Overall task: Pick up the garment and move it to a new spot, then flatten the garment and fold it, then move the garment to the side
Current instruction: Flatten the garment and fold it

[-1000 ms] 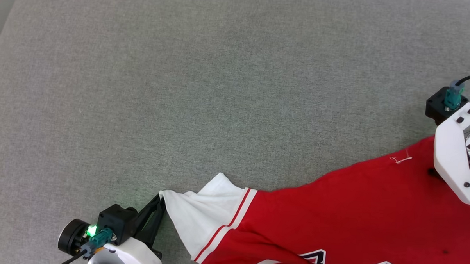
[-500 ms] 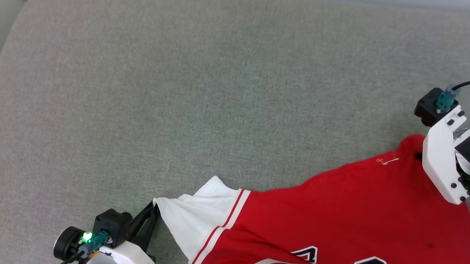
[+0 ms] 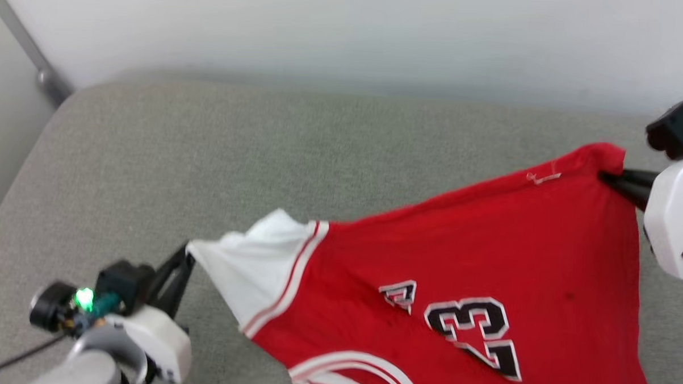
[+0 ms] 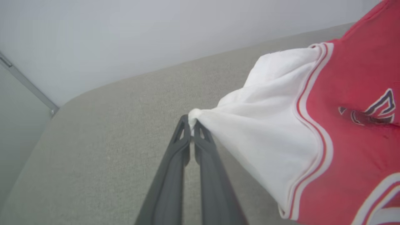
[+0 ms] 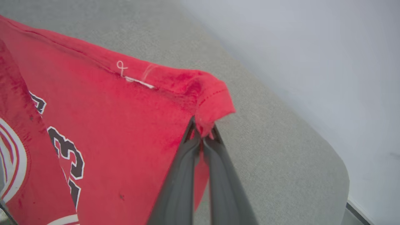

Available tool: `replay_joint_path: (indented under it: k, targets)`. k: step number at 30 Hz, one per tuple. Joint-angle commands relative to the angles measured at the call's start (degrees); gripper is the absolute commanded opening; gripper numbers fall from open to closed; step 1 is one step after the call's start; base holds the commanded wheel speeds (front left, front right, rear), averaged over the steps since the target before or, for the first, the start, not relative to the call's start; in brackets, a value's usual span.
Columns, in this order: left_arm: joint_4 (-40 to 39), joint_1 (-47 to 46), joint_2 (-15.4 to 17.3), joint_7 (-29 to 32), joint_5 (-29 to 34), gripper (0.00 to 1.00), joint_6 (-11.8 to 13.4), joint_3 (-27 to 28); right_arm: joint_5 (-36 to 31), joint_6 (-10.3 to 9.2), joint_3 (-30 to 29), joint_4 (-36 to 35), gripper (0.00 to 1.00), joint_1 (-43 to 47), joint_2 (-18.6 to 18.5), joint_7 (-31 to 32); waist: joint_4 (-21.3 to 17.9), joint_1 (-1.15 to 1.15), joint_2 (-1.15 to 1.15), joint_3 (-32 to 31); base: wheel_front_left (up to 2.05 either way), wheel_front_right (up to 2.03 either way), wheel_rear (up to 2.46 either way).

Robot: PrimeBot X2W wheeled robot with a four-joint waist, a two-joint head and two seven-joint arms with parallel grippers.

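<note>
The garment (image 3: pixel 458 258), a red jersey with a white sleeve and a black "23" print, hangs stretched between both grippers above the grey surface. My left gripper (image 3: pixel 187 253) at the lower left is shut on the tip of the white sleeve (image 4: pixel 265 125); the left wrist view shows the left gripper (image 4: pixel 191 126) pinching that bunched tip. At the right edge my right gripper (image 3: pixel 608 177) is shut on a red hem corner. In the right wrist view the right gripper (image 5: pixel 202 129) bites the folded corner of the garment (image 5: pixel 125 118). The garment's lower part runs out of the bottom of the head view.
A grey upholstered surface (image 3: pixel 263 155) lies under everything, with rounded edges at the left and back. A pale wall (image 3: pixel 347 33) stands right behind it. A slanted metal bar (image 3: pixel 23 39) runs along the upper left.
My right gripper has shut on the red hem corner and lifted it. The garment now hangs taut, its "23" print in view. The head camera has tilted up, bringing the wall into view.
</note>
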Motion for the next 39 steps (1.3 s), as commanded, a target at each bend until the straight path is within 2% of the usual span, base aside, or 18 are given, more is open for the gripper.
replay_joint_path:
  k: [1, 2, 3, 8, 14, 20, 24, 30, 35, 39]
  targets:
    - [-0.4, -1.7, 0.2, 0.3, 0.2, 0.0, -0.1, 0.6, -0.1, -0.04, -0.5, 0.0, 0.0, 0.4, 0.0, -0.7, -1.0, 0.0, 0.0, -2.0, 0.0, 0.0, 0.0]
    - [-0.7, -3.2, 0.5, 0.9, 0.7, 0.0, -0.3, 0.9, -0.4, -0.04, -1.3, 0.0, 0.0, 0.1, 0.1, -1.5, -1.3, 0.0, 0.0, -2.2, 0.0, 0.0, 0.0]
    - [-1.2, -8.6, 0.8, 2.5, 2.0, 0.0, -1.1, 2.1, -1.8, -0.04, -3.7, 0.4, 0.0, -1.4, 0.8, -3.7, -2.1, 0.0, 0.0, -2.3, 0.0, 0.0, 0.0]
    - [0.8, -19.7, -0.3, 4.4, 4.2, 0.0, -4.1, 4.0, -5.0, -0.04, -8.0, 0.8, 0.0, -5.9, 2.9, -5.7, -3.4, 0.0, 0.0, -0.1, 0.0, 0.0, 0.0]
    - [5.3, -35.8, -2.9, 6.6, 7.3, 0.0, -8.1, 6.3, -9.9, -0.05, -13.2, 3.3, 0.0, -15.3, 6.5, -6.7, -4.7, 0.0, 0.0, 5.7, 0.0, 0.0, 0.0]
    - [11.3, -53.6, -5.2, 8.8, 11.2, 0.0, -12.1, 7.9, -15.7, -0.05, -15.7, 7.3, 0.0, -28.1, 10.3, -6.7, -5.2, 0.0, 0.0, 12.8, 0.0, 0.0, 0.0]
    - [15.6, -64.8, -7.3, 9.6, 13.5, 0.0, -14.6, 8.7, -19.3, -0.05, -16.0, 11.1, 0.0, -37.5, 12.2, -6.8, -4.7, 0.0, 0.0, 17.7, 0.0, 0.0, 0.0]
    - [22.7, -78.9, -8.7, 10.0, 16.4, 0.0, -17.2, 9.7, -23.9, -0.05, -15.7, 17.4, 0.0, -50.2, 15.8, -9.7, -4.6, 0.0, 0.0, 22.7, 0.0, 0.0, 0.0]
    - [28.9, -85.8, -10.2, 8.2, 17.0, 0.0, -19.3, 10.2, -26.0, -0.05, -14.2, 22.3, 0.0, -56.8, 17.9, -13.4, -4.1, 0.0, 0.0, 24.9, 0.0, 0.0, 0.0]
    - [33.6, -87.5, -11.2, 6.8, 17.3, 0.0, -20.7, 9.4, -26.2, -0.05, -12.4, 26.4, 0.0, -58.5, 19.2, -15.8, -3.8, 0.0, 0.0, 26.3, 0.0, 0.0, 0.0]
